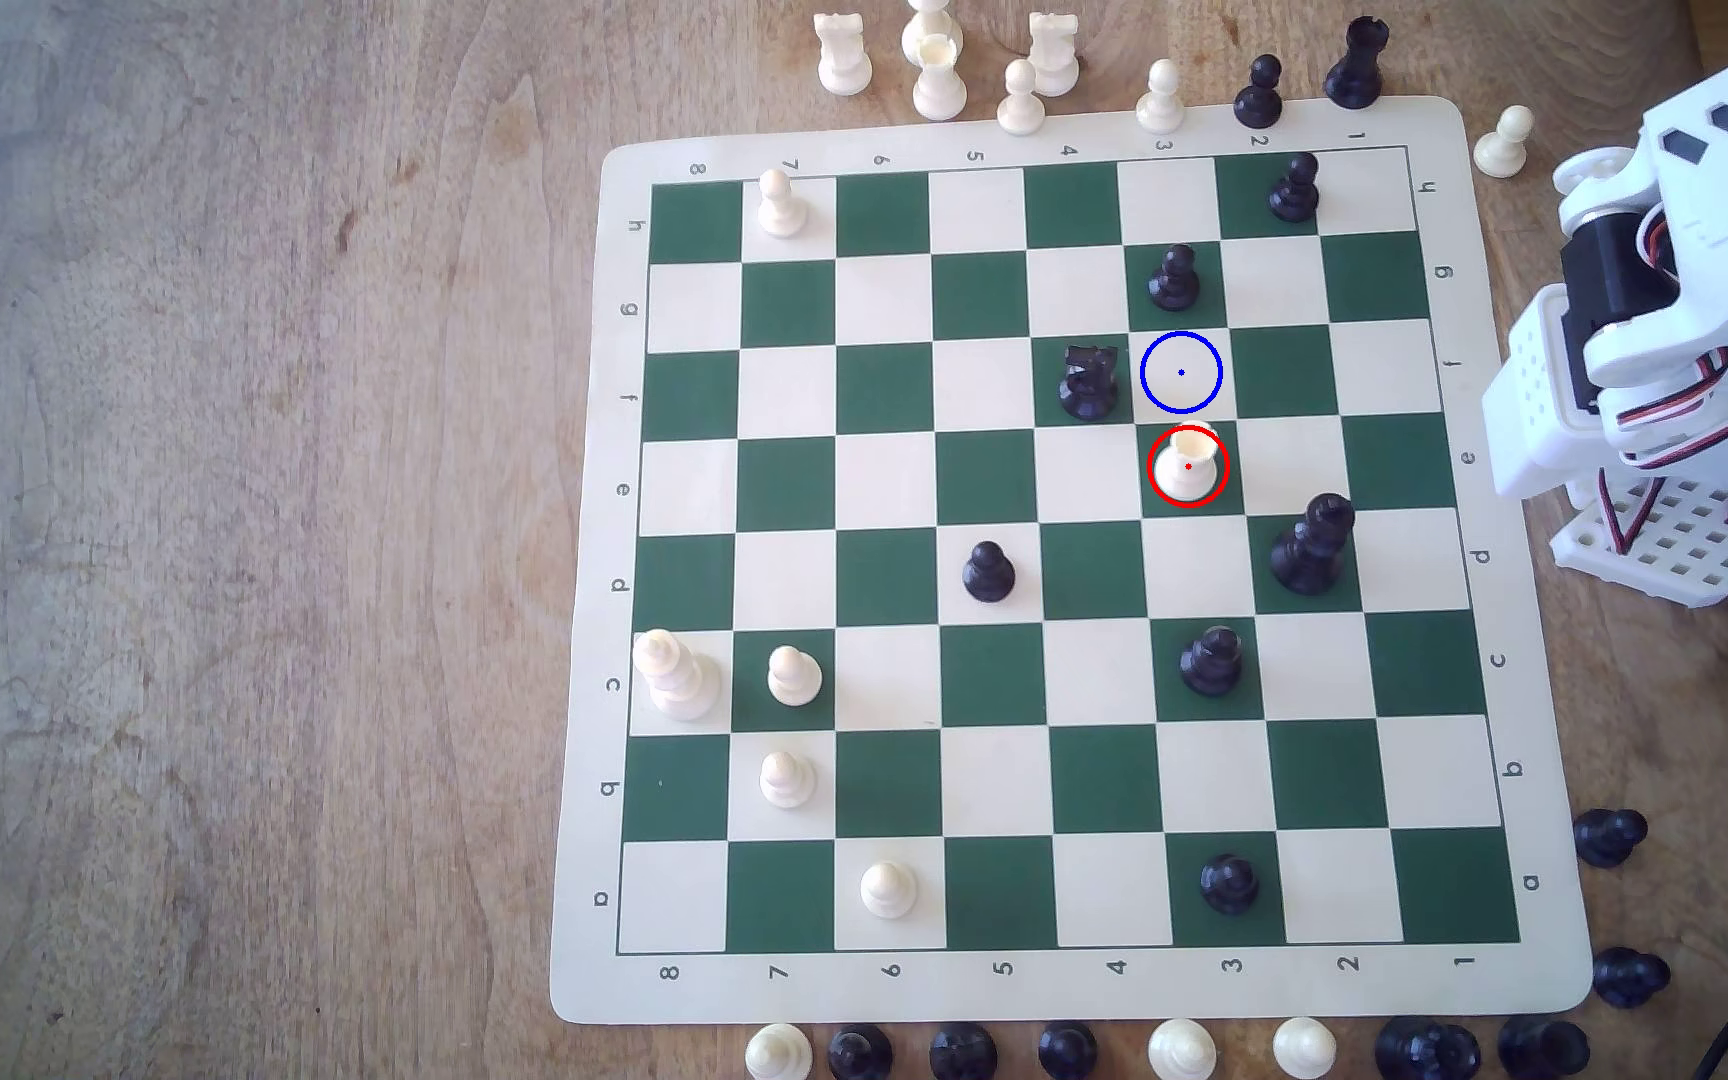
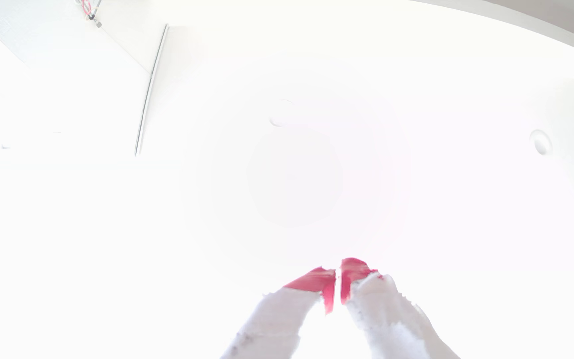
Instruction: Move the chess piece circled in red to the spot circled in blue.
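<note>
progress: nothing moved yet | white piece (image 1: 1188,465) stands on red-ringed green square, just beside blue-ringed square (image 1: 1181,372) | gripper (image 2: 338,276) red tips nearly together, nothing held, arm (image 1: 1670,291) parked off board | grasp, lift, placing all left

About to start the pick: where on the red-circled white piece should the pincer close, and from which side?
Grip the chess piece circled in red at its narrow waist, under the wide cup top, coming down from above. It stands upright; the black knight sits diagonally off, so neighbouring squares are free. The pincer looks shut, so open it first.
</note>
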